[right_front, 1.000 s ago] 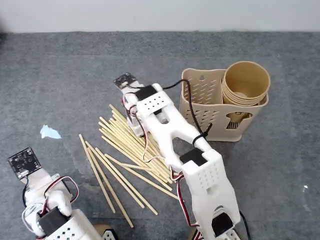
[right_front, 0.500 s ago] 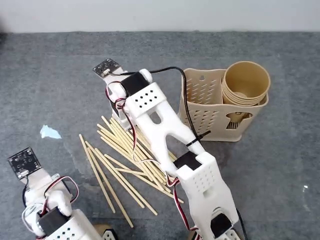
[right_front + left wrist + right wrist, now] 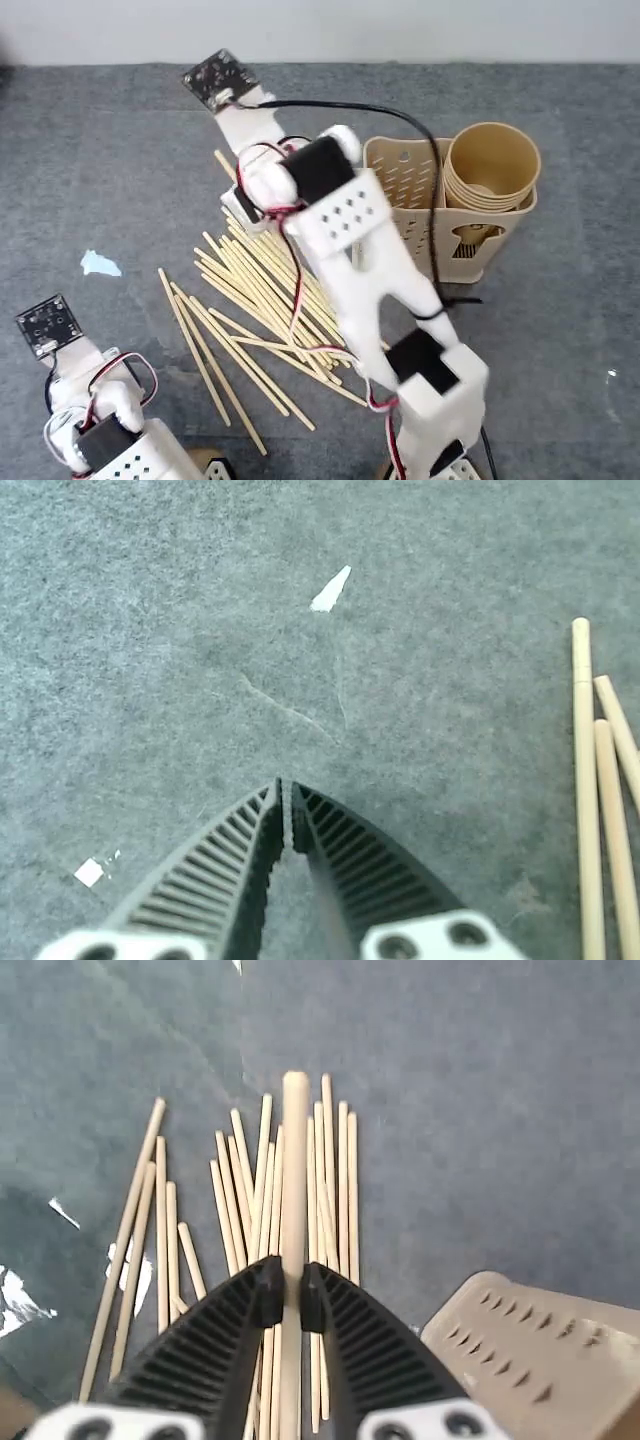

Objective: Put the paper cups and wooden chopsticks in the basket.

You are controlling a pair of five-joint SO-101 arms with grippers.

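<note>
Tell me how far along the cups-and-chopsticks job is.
Done: the stacked paper cups sit in the basket. In hand: the right hand is shut on one chopstick, held over the pile. Left: that one and the pile of chopsticks lying on the table. The left hand is shut and empty.

We find the basket (image 3: 402, 188) on the right of the bench (image 3: 120, 150), the paper cups (image 3: 492, 165) stacked in its right compartment. Left of it the chopsticks (image 3: 252, 288) lie in a heap. Above them our right hand (image 3: 287, 1295) grips one chopstick (image 3: 294, 1160). Our left hand (image 3: 286, 800) sits at the near left corner, a paper scrap (image 3: 100, 265) beyond it.
</note>
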